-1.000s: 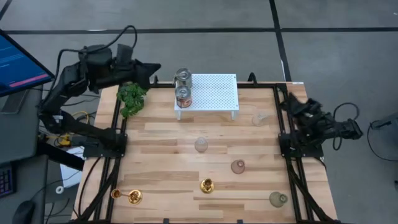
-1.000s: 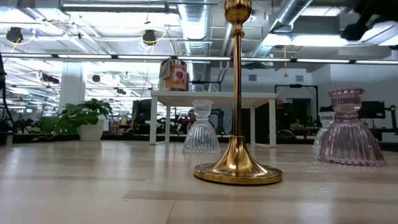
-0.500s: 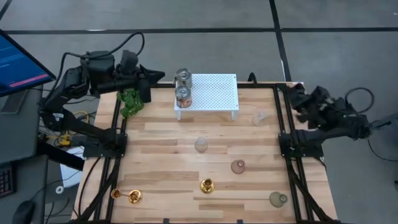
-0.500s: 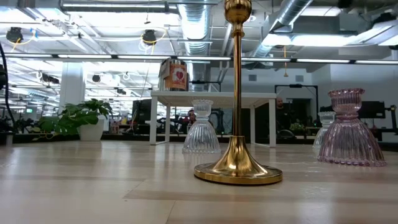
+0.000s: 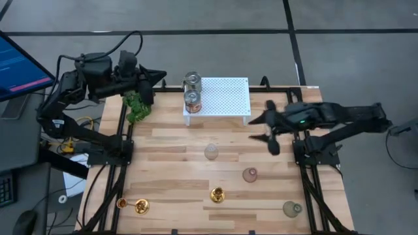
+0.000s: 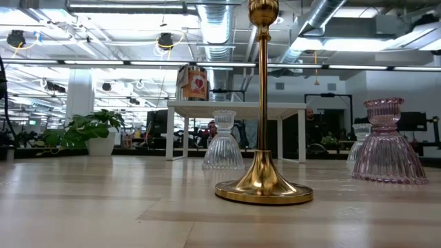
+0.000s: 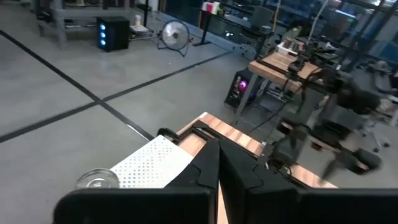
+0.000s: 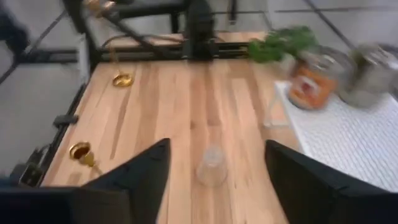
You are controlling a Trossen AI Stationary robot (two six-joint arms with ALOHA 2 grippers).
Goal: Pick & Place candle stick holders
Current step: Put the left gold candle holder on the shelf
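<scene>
Desk [image 5: 170,170] is seen from above with the tall candle stick holder [image 5: 217,194] stood upright near the front edge, middle; another tall holder is sat at the front left corner; right pincer [image 5: 269,133] is held spread wide above the desk's right side, nothing gripped; left pincer [image 5: 154,77] is parked past the back left corner, fingers pressed together

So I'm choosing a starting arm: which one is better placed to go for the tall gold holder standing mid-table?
Probably the right. Its open hand is out over the table, with the tall gold holder ahead of it. The left hand, fingers shut, hangs at the far-left corner by the plant, farther away.
</scene>
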